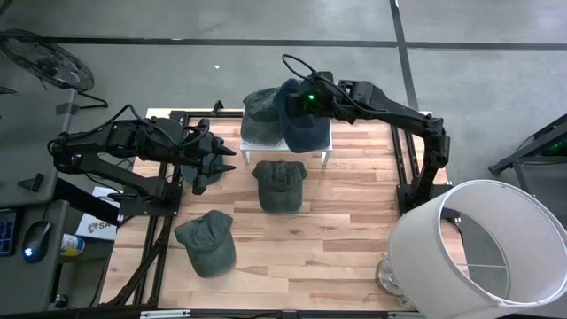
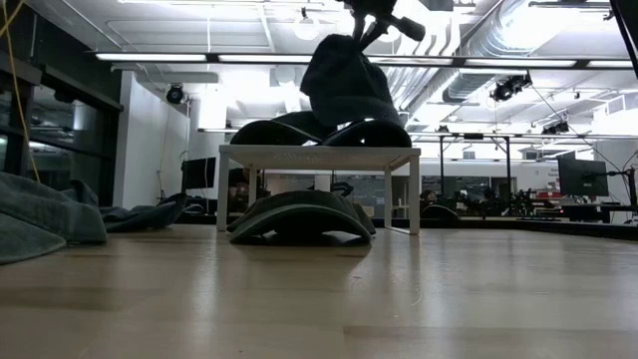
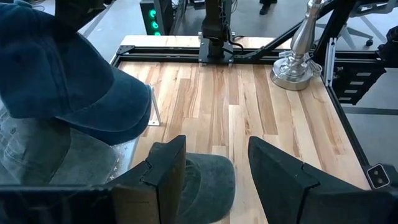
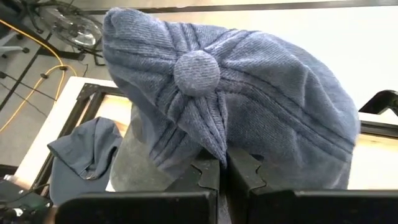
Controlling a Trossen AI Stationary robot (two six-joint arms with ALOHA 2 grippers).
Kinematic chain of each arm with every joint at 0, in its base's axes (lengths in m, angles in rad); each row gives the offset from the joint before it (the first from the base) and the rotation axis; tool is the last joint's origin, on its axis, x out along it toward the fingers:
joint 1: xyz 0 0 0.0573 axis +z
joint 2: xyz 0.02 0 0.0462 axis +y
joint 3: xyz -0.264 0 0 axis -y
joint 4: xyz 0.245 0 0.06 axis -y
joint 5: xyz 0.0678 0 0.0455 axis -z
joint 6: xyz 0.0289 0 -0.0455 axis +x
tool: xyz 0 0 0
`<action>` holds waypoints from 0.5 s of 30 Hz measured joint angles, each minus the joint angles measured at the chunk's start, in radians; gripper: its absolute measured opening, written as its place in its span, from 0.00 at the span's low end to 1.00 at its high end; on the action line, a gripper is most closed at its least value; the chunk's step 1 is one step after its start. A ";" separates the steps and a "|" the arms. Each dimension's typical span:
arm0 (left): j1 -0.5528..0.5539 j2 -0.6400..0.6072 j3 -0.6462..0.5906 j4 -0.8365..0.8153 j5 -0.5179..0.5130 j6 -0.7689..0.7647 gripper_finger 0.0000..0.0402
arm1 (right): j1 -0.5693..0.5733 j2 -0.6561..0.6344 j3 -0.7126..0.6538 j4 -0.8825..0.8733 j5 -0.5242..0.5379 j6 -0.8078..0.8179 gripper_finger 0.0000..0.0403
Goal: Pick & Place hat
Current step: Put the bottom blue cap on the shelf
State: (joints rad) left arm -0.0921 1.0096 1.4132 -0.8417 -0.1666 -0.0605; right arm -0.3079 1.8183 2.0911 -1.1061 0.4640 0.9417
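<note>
Pinching a blue cap (image 4: 249,106), the right tool (image 4: 222,167) hangs above the stand (image 1: 321,147).

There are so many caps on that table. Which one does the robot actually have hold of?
Find the small white stand at the table's far edge. The right arm's jaws above it are shut on a blue cap that hangs over the stand. It is the only blue cap in the air; a grey one rests on the stand beside it.

Legible letters starting "SA" on the white box at the left of the table
</note>
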 joint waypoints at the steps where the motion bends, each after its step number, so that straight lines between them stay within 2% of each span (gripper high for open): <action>1: 0.000 0.000 0.000 0.000 0.000 0.000 0.43 | -0.002 0.000 0.000 0.000 -0.003 0.000 0.00; 15: 0.000 0.000 0.000 0.001 -0.001 0.001 0.43 | -0.041 0.039 0.000 0.000 -0.052 -0.008 0.00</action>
State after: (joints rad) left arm -0.0921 1.0096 1.4132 -0.8406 -0.1677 -0.0597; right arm -0.3489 1.8568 2.0907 -1.1062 0.4117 0.9337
